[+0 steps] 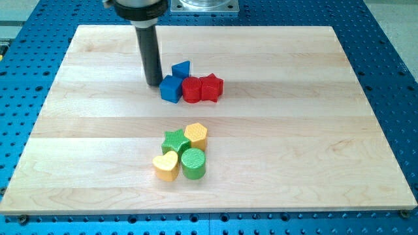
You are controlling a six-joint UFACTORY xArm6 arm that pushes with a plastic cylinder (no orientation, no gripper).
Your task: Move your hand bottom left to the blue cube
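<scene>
The blue cube (171,89) lies on the wooden board (91,130), in the upper middle of the view. My tip (153,83) stands just to the cube's left, very close to or touching its upper left edge. A blue triangular block (181,68) sits right behind the cube. A red cylinder (191,90) touches the cube's right side, and a red star (211,87) sits next to the cylinder on its right.
A second cluster lies lower in the middle: a green star (175,141), a yellow hexagon (196,135), a yellow heart (166,166) and a green cylinder (193,163). A blue perforated table (392,78) surrounds the board.
</scene>
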